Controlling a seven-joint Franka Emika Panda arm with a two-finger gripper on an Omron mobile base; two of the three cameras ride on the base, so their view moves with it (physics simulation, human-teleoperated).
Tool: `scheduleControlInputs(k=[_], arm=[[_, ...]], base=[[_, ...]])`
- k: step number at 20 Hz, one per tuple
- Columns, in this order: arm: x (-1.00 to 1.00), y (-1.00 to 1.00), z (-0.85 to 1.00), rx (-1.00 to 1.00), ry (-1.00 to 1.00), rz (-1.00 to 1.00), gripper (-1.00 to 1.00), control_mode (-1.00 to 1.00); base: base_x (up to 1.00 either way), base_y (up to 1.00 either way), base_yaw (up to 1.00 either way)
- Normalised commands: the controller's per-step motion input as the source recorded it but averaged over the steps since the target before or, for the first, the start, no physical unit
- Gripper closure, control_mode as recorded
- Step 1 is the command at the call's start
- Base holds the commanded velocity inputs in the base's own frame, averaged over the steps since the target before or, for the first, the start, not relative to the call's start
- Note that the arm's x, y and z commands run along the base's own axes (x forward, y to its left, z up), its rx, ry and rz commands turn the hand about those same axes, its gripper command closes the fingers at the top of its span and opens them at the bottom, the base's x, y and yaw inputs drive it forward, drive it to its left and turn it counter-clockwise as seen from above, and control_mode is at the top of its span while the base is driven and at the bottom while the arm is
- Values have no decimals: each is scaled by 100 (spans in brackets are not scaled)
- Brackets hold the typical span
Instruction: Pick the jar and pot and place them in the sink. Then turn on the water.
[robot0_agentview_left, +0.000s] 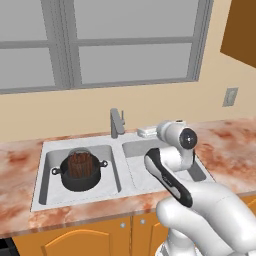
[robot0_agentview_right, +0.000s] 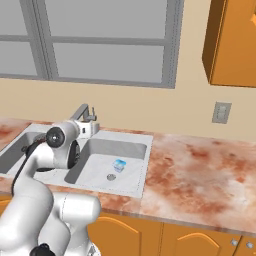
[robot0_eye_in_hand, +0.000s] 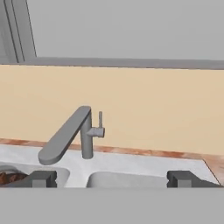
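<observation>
Grey-framed window (robot0_agentview_left: 100, 45) at twelve o'clock on the beige wall (robot0_agentview_right: 150, 107); marbled reddish countertop (robot0_agentview_right: 200, 170); orange wooden cabinets (robot0_agentview_right: 230, 42) at two.

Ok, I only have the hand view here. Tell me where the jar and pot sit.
Observer: The jar stands inside the pot, in the left basin of the sink.
Operator: Report the right basin.
Observer: A small blue-and-white object lies beside its drain.
Operator: Check the sink's back edge too.
Observer: No object rests there, right of the faucet.
</observation>
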Motion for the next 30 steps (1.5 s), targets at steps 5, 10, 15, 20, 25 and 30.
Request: scheduleControlInputs(k=[5, 10, 15, 20, 25, 30], arm=[[0, -16, -6, 0, -11, 5, -100, -100], [0, -6, -10, 0, -12, 3, -100, -100], [1, -1, -18, 0, -14, 3, -100, -100], [0, -3, -32, 0, -9, 0, -100, -100], [29, -20, -42, 2, -6, 0, -100, -100], [40, -33, -47, 2, -5, 1, -100, -100]], base=[[0, 0, 0], [0, 0, 0], [0, 0, 0], [0, 0, 0], [0, 0, 0], [0, 0, 0]])
